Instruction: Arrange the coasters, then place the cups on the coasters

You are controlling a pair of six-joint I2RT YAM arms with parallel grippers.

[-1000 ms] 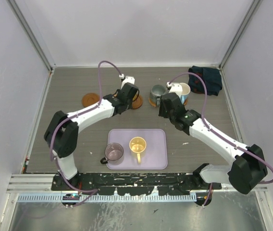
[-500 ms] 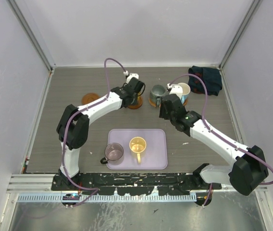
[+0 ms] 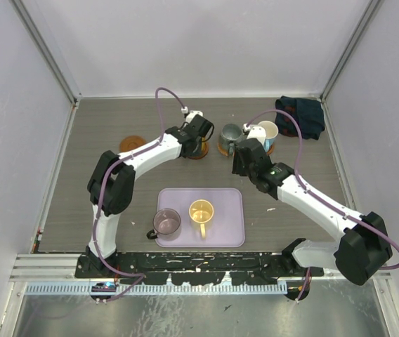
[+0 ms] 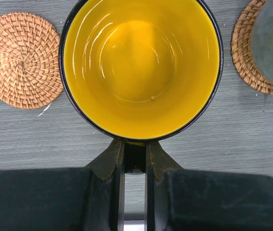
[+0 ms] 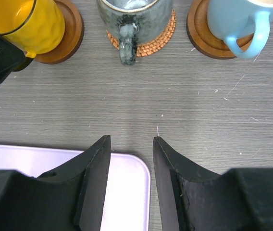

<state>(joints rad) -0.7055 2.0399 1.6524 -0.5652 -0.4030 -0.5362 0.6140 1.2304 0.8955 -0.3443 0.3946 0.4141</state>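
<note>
My left gripper (image 4: 134,144) is shut on the handle of the yellow-orange cup (image 4: 141,67). The cup stands over a brown wooden coaster (image 5: 64,33); I cannot tell whether it rests on it. To its right a grey-green cup (image 5: 134,17) sits on a woven coaster (image 5: 148,41), and a light blue cup (image 5: 237,21) sits on a dark coaster (image 5: 199,38). A bare woven coaster (image 4: 23,60) lies to the left. My right gripper (image 5: 131,139) hangs open and holds nothing, near the tray's far right corner.
The lavender tray (image 3: 227,210) lies near the front with a pale yellow cup (image 3: 201,210) in it and a purplish-grey cup (image 3: 166,222) at its left edge. A dark cloth (image 3: 301,116) lies at the back right. Grey walls close in the table.
My left gripper has carried the yellow-orange cup a little to the right and lower, over the brown coaster. The right arm has hardly moved.
</note>
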